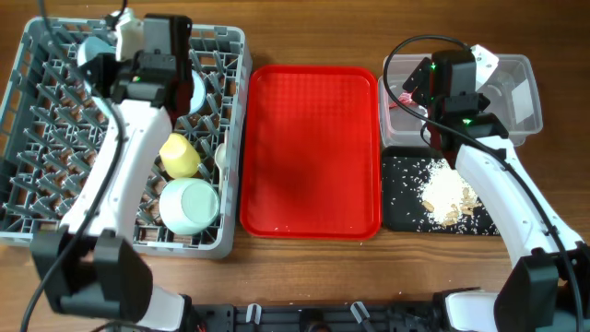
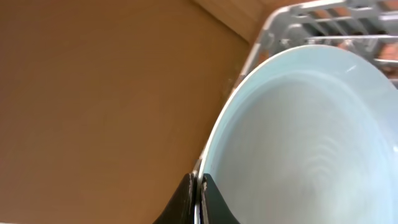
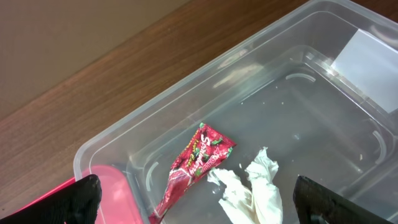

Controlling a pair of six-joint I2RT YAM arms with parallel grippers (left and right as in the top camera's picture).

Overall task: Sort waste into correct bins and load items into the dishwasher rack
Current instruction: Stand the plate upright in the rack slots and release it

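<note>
Counted from overhead in the large square grey plastic dishwasher rack [image 1: 37, 184] at the left: one yellow cup [image 1: 180, 155] and one pale green small bowl [image 1: 189, 205], both in the near right part. To the right of it, one flat red tray [image 1: 311, 152]. Further right, two bins: one clear rectangular plastic tub [image 1: 521, 111] at the far side and one shallow black rectangular tray [image 1: 398, 217] just on its near side. Many loose whitish rice-like scraps [image 1: 447, 194] in the black one.

In the left wrist view: one light blue round plate [image 2: 311, 143], hollow face toward the camera, grey rack wall behind it. Rim pinched between the clenched jaws of the left gripper [image 2: 199, 183].

In the right wrist view: inside the tub, one small red shiny wrapper [image 3: 199, 158], long axis from near left to far right, wider end far right. One crumpled white tissue [image 3: 255, 186] just beside it. Above them the right gripper [image 3: 196, 186], jaws spread wide, grasping nothing.
</note>
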